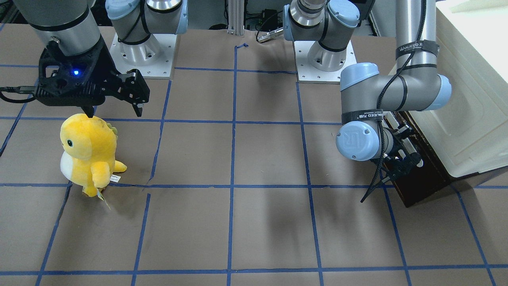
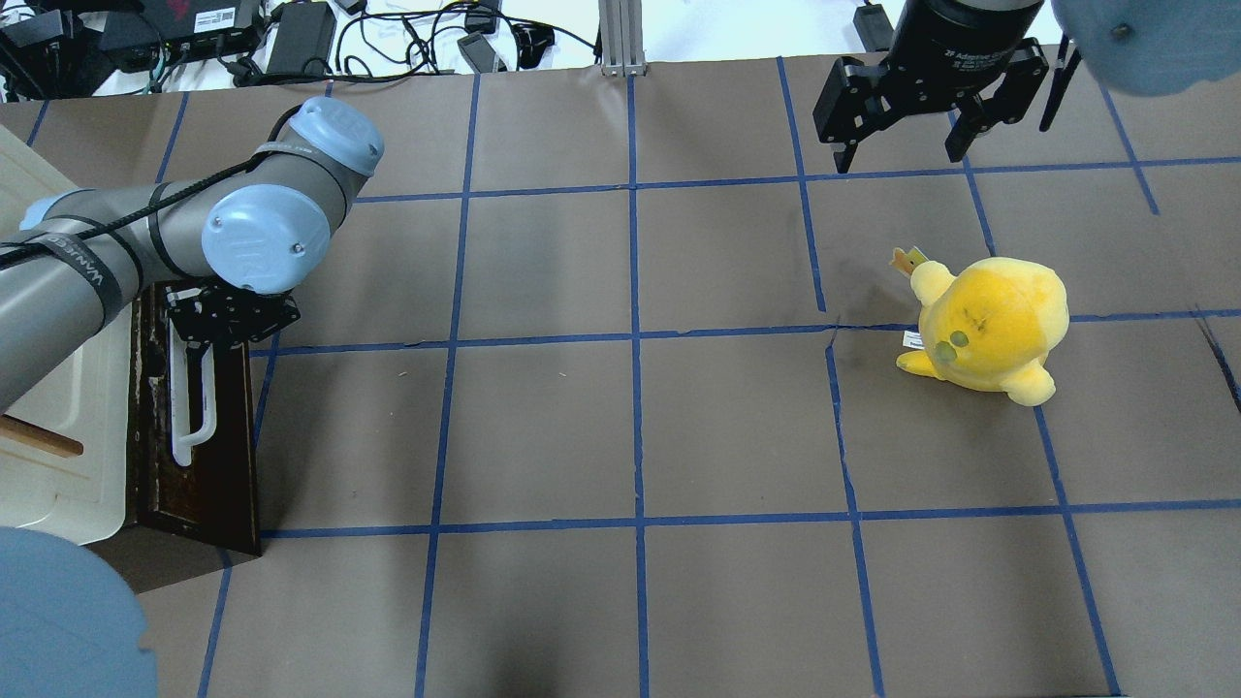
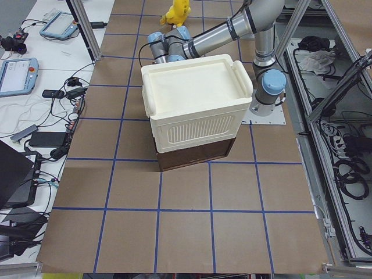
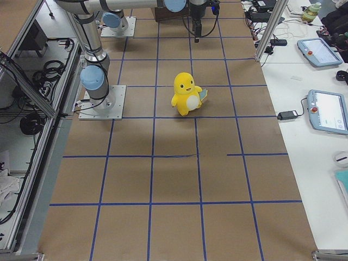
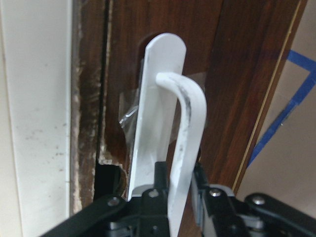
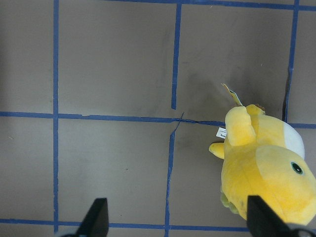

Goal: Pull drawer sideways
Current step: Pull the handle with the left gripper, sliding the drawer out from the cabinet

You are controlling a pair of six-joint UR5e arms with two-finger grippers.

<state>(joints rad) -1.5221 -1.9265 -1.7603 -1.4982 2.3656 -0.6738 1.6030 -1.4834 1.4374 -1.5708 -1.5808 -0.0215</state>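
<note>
The drawer (image 2: 199,475) has a dark brown wooden front and sits under the cream bin (image 2: 58,465) at the table's left end. It also shows in the front-facing view (image 1: 416,186). Its long white bar handle (image 2: 186,407) runs along the front. My left gripper (image 2: 228,315) is at one end of that handle. In the left wrist view its fingers (image 5: 160,175) are shut on either side of the white bar (image 5: 185,128). The drawer front lies close to the bin and its tray interior is hidden. My right gripper (image 2: 897,155) hangs open and empty far to the right.
A yellow plush toy (image 2: 989,325) stands on the brown paper near the right gripper, and shows below it in the right wrist view (image 6: 266,168). The cream bin has a small hand slot in its side. Blue tape lines grid the table.
</note>
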